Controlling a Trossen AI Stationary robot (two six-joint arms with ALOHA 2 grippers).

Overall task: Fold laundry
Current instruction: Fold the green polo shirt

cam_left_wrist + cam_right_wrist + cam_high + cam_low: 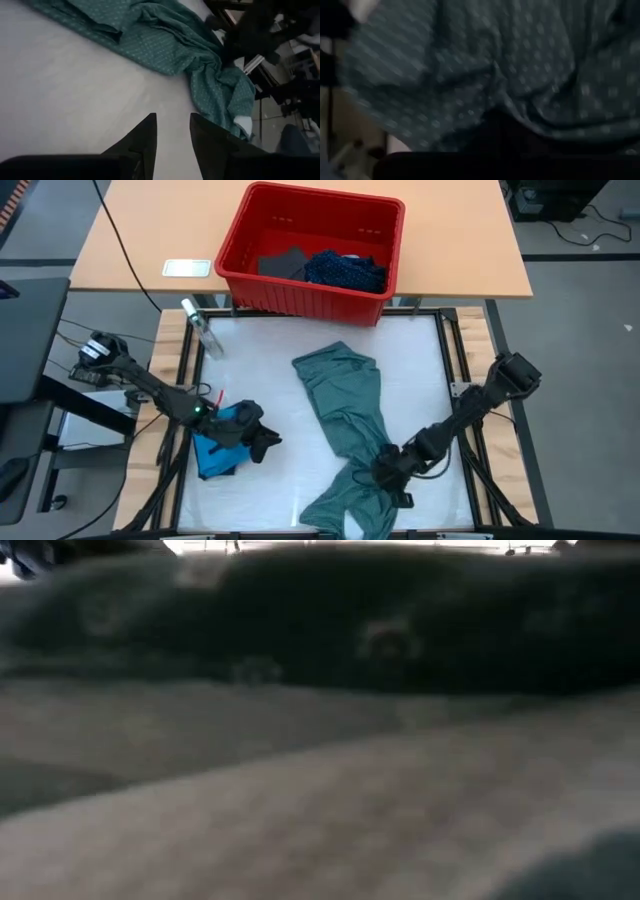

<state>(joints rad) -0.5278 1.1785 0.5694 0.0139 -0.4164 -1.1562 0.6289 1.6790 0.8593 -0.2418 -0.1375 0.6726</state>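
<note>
shirt: the grey-green dotted cloth shirt [345,430] lies rumpled on the white padded surface [270,370], right of centre.
handling: judged light, limp, likely to sag and slide; best taken at a hem or corner, not the bunched middle.
long axis: runs from near the red plastic bin [310,250] toward the surface's near edge, twisted at the lower third.
right claw [392,470]: pressed into that twist; it pinches cloth.
left claw [172,131]: parted, empty, above the bright blue small garment [218,448].

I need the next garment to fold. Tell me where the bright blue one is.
In the high view, the bright blue garment lies at the mat's left edge, under the left end effector, left of the grey-green shirt.
</note>
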